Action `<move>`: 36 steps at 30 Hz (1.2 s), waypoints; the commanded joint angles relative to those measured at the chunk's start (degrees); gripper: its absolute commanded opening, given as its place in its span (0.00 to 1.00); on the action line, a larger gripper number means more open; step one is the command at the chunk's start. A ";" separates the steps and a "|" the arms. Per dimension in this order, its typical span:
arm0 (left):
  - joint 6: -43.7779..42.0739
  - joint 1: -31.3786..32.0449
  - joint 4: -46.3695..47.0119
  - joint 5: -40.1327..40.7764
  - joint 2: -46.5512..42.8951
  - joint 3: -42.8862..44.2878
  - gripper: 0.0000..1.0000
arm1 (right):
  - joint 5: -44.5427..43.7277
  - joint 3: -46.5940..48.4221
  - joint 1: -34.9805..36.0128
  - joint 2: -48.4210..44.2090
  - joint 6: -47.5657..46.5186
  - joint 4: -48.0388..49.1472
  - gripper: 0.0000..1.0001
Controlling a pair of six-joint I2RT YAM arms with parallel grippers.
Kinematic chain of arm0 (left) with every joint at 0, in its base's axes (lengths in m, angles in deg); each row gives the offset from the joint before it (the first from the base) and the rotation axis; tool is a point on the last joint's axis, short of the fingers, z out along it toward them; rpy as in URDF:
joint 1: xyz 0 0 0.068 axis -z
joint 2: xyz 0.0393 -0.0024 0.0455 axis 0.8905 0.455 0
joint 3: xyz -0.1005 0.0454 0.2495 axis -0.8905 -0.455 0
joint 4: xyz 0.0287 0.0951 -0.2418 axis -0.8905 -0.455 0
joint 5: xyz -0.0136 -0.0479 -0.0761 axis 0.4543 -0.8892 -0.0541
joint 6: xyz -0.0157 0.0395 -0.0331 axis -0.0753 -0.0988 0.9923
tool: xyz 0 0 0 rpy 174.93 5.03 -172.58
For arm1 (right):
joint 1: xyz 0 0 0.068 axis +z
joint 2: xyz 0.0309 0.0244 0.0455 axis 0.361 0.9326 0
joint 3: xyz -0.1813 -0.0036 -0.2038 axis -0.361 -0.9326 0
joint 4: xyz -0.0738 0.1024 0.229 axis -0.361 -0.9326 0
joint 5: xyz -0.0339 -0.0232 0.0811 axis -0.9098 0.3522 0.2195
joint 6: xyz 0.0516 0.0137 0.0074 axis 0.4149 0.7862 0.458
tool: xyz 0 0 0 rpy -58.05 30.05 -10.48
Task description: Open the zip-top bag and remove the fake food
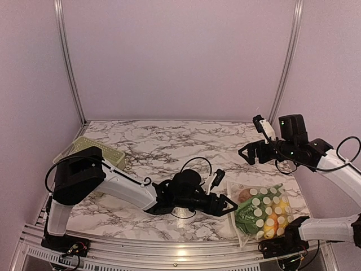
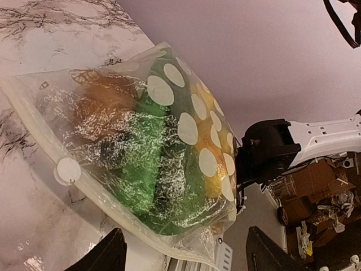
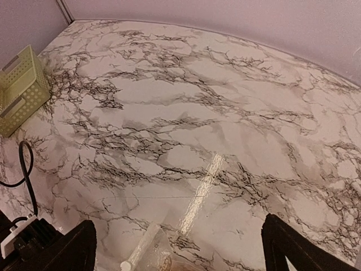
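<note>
The zip-top bag (image 1: 262, 212) lies flat on the marble table at the front right, clear plastic. Inside it shows the fake food: a green piece (image 1: 247, 219), a brown lump (image 1: 245, 195) and yellow pieces (image 1: 277, 221). My left gripper (image 1: 230, 204) reaches low across the table to the bag's left edge. In the left wrist view the bag (image 2: 141, 135) fills the middle and its near edge lies between the open left gripper (image 2: 186, 259) jaws. A white slider (image 2: 67, 169) sits on the bag's zip edge. My right gripper (image 1: 249, 152) hangs open above the table behind the bag, holding nothing.
A pale green slatted basket (image 1: 97, 150) stands at the back left, and the basket (image 3: 20, 90) shows again in the right wrist view. A black cable (image 1: 194, 164) loops over the left arm. The right arm's lower link (image 1: 330, 228) lies just right of the bag, near the table's front rail (image 1: 186, 248).
</note>
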 commanded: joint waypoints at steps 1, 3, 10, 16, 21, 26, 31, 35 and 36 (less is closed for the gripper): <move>6.19 0.96 6.12 -1.33 4.95 2.20 0.72 | -0.43 -0.63 -0.54 -0.01 -0.68 0.09 0.99; 7.23 1.53 6.46 -1.48 6.87 3.49 0.68 | -0.34 -0.82 -0.68 -0.19 -0.68 0.19 0.99; 11.29 2.08 9.41 -1.47 11.80 6.52 0.57 | -0.16 -0.92 -1.07 -0.53 -0.66 0.31 0.99; 12.79 1.91 8.95 -0.61 14.49 9.46 0.50 | 0.12 -1.03 -1.35 -0.24 -0.67 0.81 0.99; 14.20 1.47 8.31 1.39 15.90 11.42 0.42 | -0.07 -1.04 -1.67 -0.21 -0.81 0.90 0.99; 15.36 1.25 7.17 1.44 18.12 14.34 0.27 | 0.01 -1.04 -1.95 0.05 -0.84 1.15 0.99; 17.82 -0.31 11.15 2.90 17.28 11.13 0.05 | 0.08 -0.96 -2.21 -0.03 -0.95 1.07 0.99; 16.59 -2.15 11.87 3.75 13.78 6.60 0.00 | 0.87 -0.89 -2.40 -0.10 -1.07 1.14 0.99; 15.70 -2.67 11.30 3.73 12.57 5.71 0.00 | 1.22 -0.92 -2.44 -0.11 -1.08 1.31 0.99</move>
